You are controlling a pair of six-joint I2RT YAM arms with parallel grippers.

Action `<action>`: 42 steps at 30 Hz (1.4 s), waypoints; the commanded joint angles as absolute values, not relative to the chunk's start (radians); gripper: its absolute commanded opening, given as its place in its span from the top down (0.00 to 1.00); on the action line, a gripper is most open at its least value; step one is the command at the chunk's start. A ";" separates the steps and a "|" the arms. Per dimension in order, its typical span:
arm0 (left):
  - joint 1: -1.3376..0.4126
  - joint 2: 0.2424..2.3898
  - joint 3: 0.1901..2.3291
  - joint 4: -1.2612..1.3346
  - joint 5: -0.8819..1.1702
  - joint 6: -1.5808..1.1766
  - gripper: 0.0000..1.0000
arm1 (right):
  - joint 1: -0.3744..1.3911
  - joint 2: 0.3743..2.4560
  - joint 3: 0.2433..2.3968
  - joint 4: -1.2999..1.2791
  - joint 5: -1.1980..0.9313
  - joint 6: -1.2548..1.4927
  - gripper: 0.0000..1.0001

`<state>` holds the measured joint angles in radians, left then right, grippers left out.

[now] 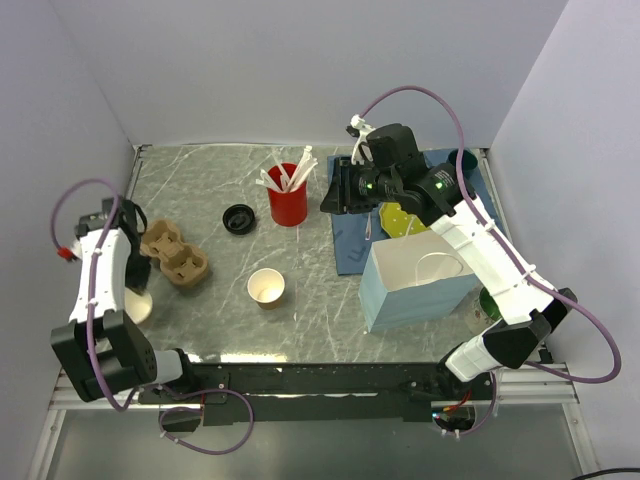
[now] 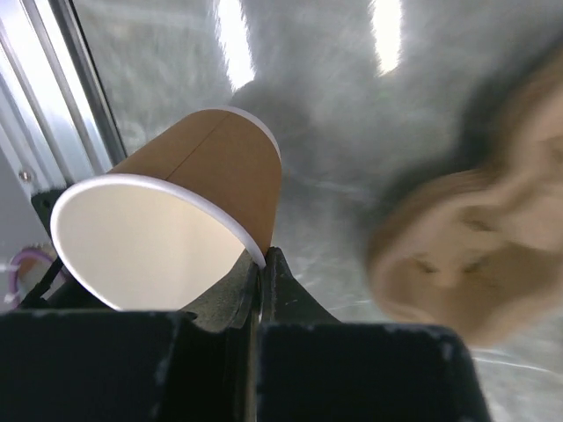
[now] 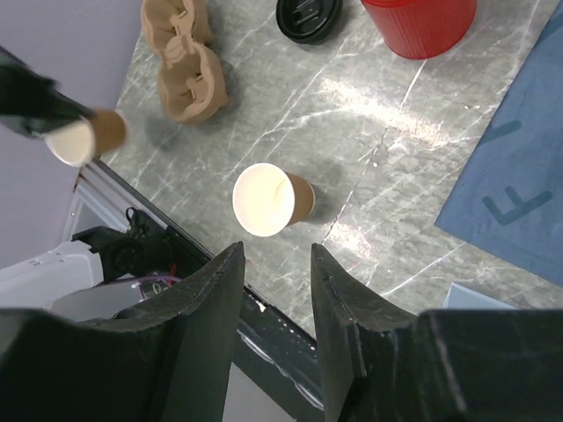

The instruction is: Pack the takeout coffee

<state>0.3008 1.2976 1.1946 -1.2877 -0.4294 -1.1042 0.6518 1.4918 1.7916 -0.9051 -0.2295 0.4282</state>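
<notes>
**Thin grip on an upright cup, lid left apart**

The left hand (image 2: pixel 261 264) pinched a lidless paper cup (image 2: pixel 211 167) by its rim wall. The cup was held roughly upright above the near left edge of the worktop (image 1: pixel 200 190), just beside the cup carrier (image 1: pixel 175 252). No finished takeout coffee was in view: the black lid (image 1: pixel 239 218) lay alone near the red cup (image 1: pixel 288 203), and a second cup (image 1: pixel 266 288) stood open nearby.

The right hand (image 3: pixel 277 255) hung spread and empty, close to the paper bag (image 1: pixel 410 290).

A pinch on so little paper could probably slip or crease the rim, which might spoil the lid's fit. The light carrier could skid if the cup were pressed in off-centre. The cup might also be packed unlidded.
</notes>
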 commanded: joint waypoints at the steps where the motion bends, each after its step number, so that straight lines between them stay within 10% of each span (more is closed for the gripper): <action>1: 0.314 1.293 1.069 -1.157 -0.331 -1.104 0.99 | 0.650 1.473 1.805 -0.910 -0.222 0.413 0.56; 9: 0.318 1.361 1.069 -1.147 -0.364 -1.060 0.84 | 0.650 1.496 1.858 -0.937 -0.221 0.396 0.55; 13: 0.322 1.353 1.074 -1.176 -0.411 -1.061 0.46 | 0.649 1.503 1.870 -0.942 -0.206 0.379 0.55; 18: 0.316 1.377 1.281 -1.274 -0.459 -1.025 0.25 | 0.649 1.529 1.913 -0.960 -0.216 0.377 0.55; 26: -0.084 1.558 1.703 -1.312 -0.471 -0.867 0.27 | 0.647 1.522 1.916 -0.966 -0.204 0.373 0.55; 33: -0.155 1.598 1.571 -0.914 -0.043 -0.696 0.35 | 0.647 1.479 1.905 -0.946 -0.167 0.359 0.55; 42: -0.149 1.733 1.537 -0.821 -0.098 -0.676 0.41 | 0.647 1.439 1.908 -0.942 -0.123 0.341 0.55</action>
